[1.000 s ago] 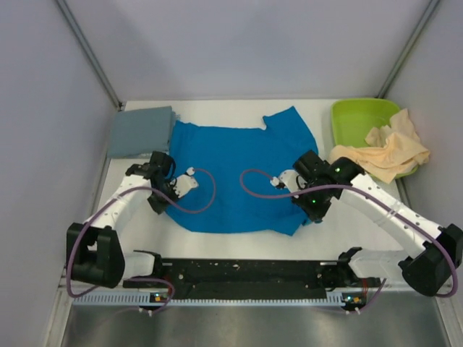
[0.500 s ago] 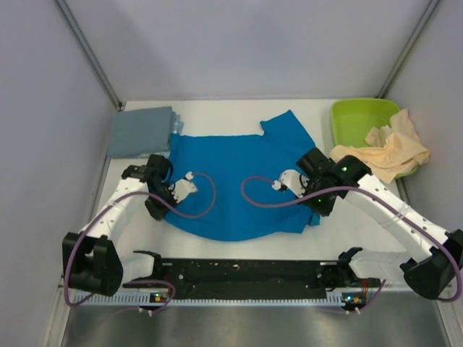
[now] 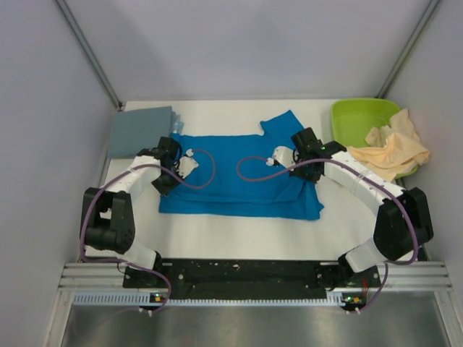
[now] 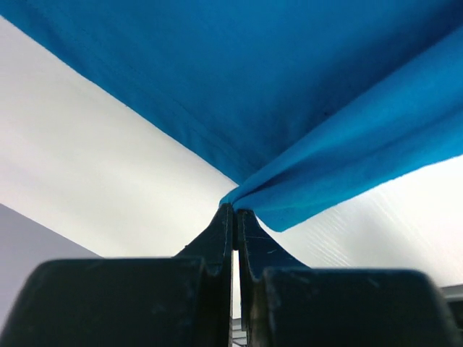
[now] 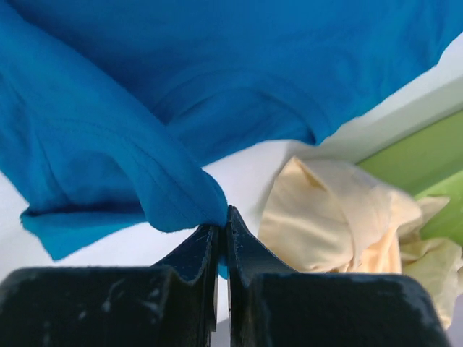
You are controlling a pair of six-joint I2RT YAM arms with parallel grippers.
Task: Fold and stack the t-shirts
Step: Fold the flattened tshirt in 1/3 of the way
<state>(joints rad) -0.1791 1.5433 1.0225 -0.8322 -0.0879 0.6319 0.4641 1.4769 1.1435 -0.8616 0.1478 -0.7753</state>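
A bright blue t-shirt (image 3: 239, 181) lies mid-table, its near edge being folded back, one sleeve (image 3: 286, 126) sticking out at the far side. My left gripper (image 3: 171, 160) is shut on the shirt's left edge; the left wrist view shows the blue cloth (image 4: 304, 108) pinched at the fingertips (image 4: 226, 217). My right gripper (image 3: 309, 155) is shut on the shirt's right edge; the right wrist view shows a blue fold (image 5: 166, 181) clamped between its jaws. A pale cream-peach t-shirt (image 3: 391, 153) hangs crumpled over the tub's rim. A grey-blue folded shirt (image 3: 139, 131) lies at the far left.
A lime-green plastic tub (image 3: 358, 119) stands at the far right, also visible in the right wrist view (image 5: 427, 166). Grey enclosure walls close in on the left, the back and the right. A black rail (image 3: 246, 275) runs along the table's near edge.
Both grippers have carried the blue shirt's near hem away from me toward the far side, folding it over itself. The shirt now lies as a narrower band.
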